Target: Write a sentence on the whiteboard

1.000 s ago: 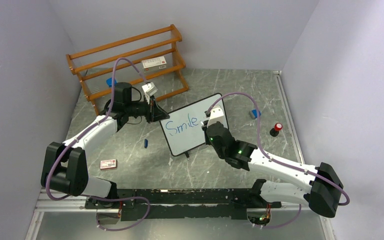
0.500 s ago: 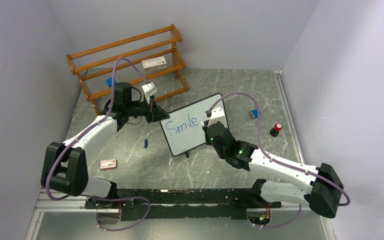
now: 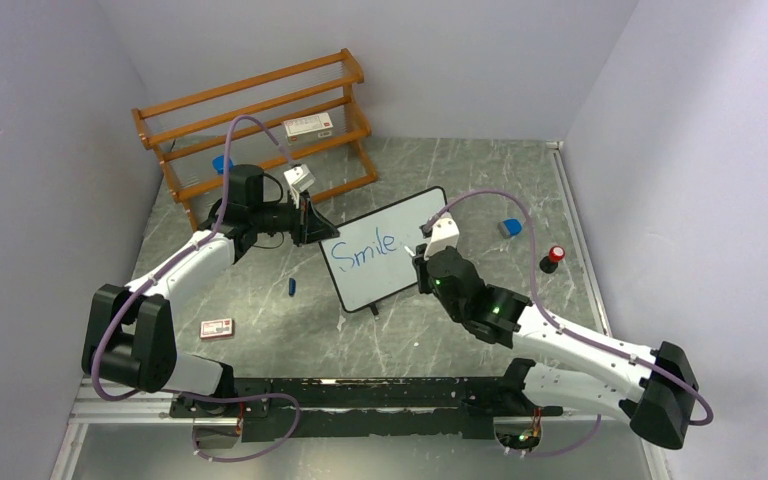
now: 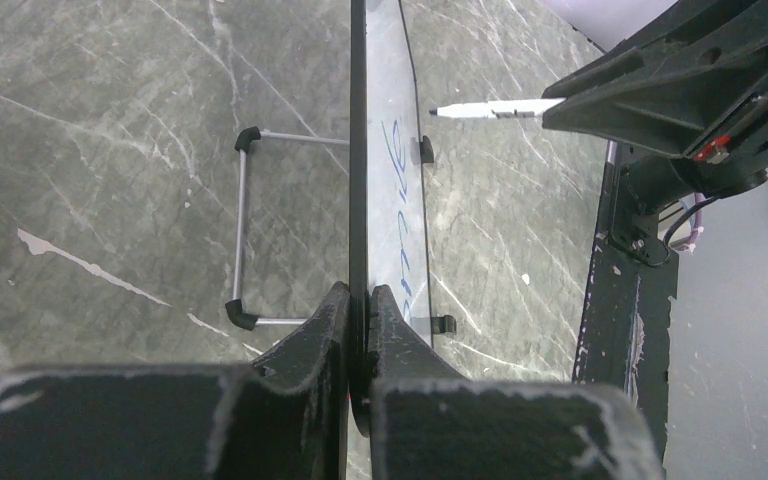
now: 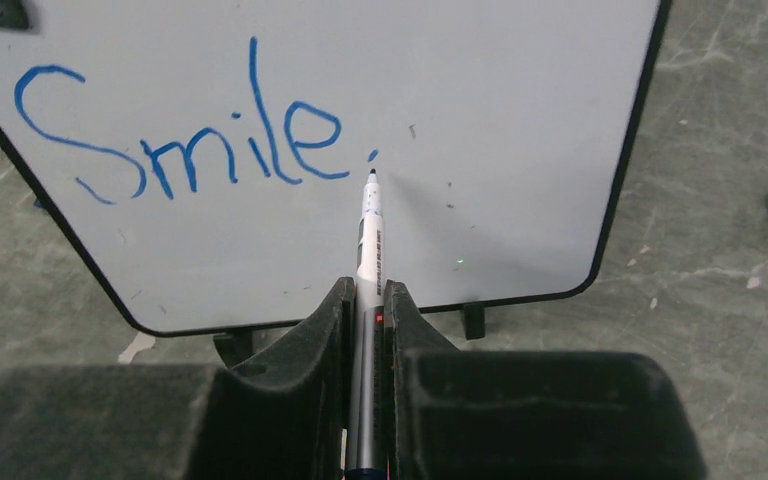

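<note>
Right gripper [image 5: 365,300], clamped on the marker [image 5: 370,230], just backed its tip off the board [image 5: 520,120], right after Smile [image 5: 190,150]. Left gripper [image 4: 358,300] pinches the board's top-left edge. Probably repositioning for the next word.

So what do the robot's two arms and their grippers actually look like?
The left arm and right arm have white shells with bulky black joints. A purple cable runs along each, and a small green light glows on the right one. The left gripper and right gripper have blocky matt black fingers, scuffed at the edges.
</note>
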Controlling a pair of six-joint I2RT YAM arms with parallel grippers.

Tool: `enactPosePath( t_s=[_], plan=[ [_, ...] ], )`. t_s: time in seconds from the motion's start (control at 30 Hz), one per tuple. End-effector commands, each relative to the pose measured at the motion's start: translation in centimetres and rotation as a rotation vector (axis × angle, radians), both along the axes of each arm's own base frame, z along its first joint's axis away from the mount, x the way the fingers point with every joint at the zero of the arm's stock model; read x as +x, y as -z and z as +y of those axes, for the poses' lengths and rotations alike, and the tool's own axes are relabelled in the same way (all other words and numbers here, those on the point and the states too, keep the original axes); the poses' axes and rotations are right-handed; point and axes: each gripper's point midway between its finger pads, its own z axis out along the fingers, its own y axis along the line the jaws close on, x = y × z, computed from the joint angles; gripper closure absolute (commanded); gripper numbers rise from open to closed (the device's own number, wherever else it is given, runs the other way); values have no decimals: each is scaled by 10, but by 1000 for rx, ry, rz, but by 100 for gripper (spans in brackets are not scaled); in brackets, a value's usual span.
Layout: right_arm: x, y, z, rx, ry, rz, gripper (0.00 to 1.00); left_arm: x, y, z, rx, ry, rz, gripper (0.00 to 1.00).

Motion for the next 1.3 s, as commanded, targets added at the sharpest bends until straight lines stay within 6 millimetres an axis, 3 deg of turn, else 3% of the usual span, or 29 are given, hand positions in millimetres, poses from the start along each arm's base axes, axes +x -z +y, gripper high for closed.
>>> enactPosePath(
  t_s=[0.0, 0.13, 0.77, 1.27],
  plan=[
    [10, -12, -21, -21, 87, -55, 100, 5, 8, 4, 35, -4, -11, 95],
    [21, -20, -28, -24, 122, -90, 100, 5, 8, 4, 33, -4, -11, 95],
    [48, -47, -2, 19, 52, -167, 100, 4, 9, 4, 33, 1, -6, 95],
    [44, -14, -8, -27, 54, -77, 100, 4, 10, 4, 38, 2, -6, 95]
  ],
)
